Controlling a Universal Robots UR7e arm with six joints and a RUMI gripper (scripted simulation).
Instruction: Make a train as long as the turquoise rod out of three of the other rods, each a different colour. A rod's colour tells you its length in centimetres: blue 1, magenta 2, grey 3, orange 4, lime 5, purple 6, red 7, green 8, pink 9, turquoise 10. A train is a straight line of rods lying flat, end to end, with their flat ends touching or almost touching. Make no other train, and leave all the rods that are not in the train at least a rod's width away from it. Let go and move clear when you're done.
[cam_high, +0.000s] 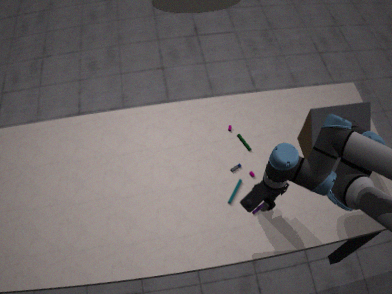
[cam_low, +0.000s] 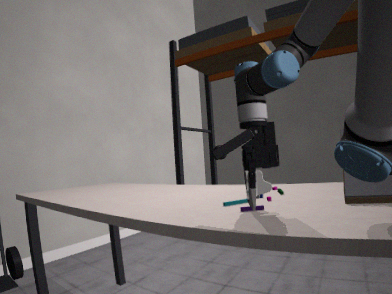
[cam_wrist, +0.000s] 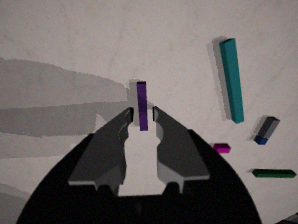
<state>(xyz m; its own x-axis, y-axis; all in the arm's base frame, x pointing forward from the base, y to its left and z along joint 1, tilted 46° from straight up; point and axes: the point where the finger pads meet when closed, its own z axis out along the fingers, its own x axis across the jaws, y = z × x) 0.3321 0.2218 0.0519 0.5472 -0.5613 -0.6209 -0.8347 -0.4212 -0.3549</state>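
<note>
A tiled floor (cam_high: 100, 65) (cam_low: 175, 262) surrounds the pale table (cam_high: 100, 200) (cam_low: 125, 207) (cam_wrist: 60, 30). Right of centre from above, the grey rod (cam_high: 235, 169) (cam_wrist: 270, 127) and blue rod (cam_high: 239, 165) (cam_wrist: 260, 140) lie end to end, presumably because adding the purple rod (cam_high: 257, 209) (cam_low: 244, 209) (cam_wrist: 142, 95) would match the turquoise rod (cam_high: 235, 191) (cam_low: 235, 203) (cam_wrist: 232, 80). The pincer (cam_high: 264, 200) (cam_low: 253, 206) (cam_wrist: 143, 108) is narrowly open, gripping nothing, likely aligned to grasp purple crosswise. The wrist view, purple near centre, reveals gaps beside it; the top view hides the fingertips.

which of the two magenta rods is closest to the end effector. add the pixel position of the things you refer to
The magenta rod (cam_high: 252, 174) (cam_low: 269, 199) (cam_wrist: 222, 148) near the turquoise rod's (cam_high: 235, 191) (cam_low: 235, 203) (cam_wrist: 232, 82) end; the other lies beyond the green rod (cam_high: 244, 142) (cam_low: 280, 191) (cam_wrist: 274, 173).
</note>
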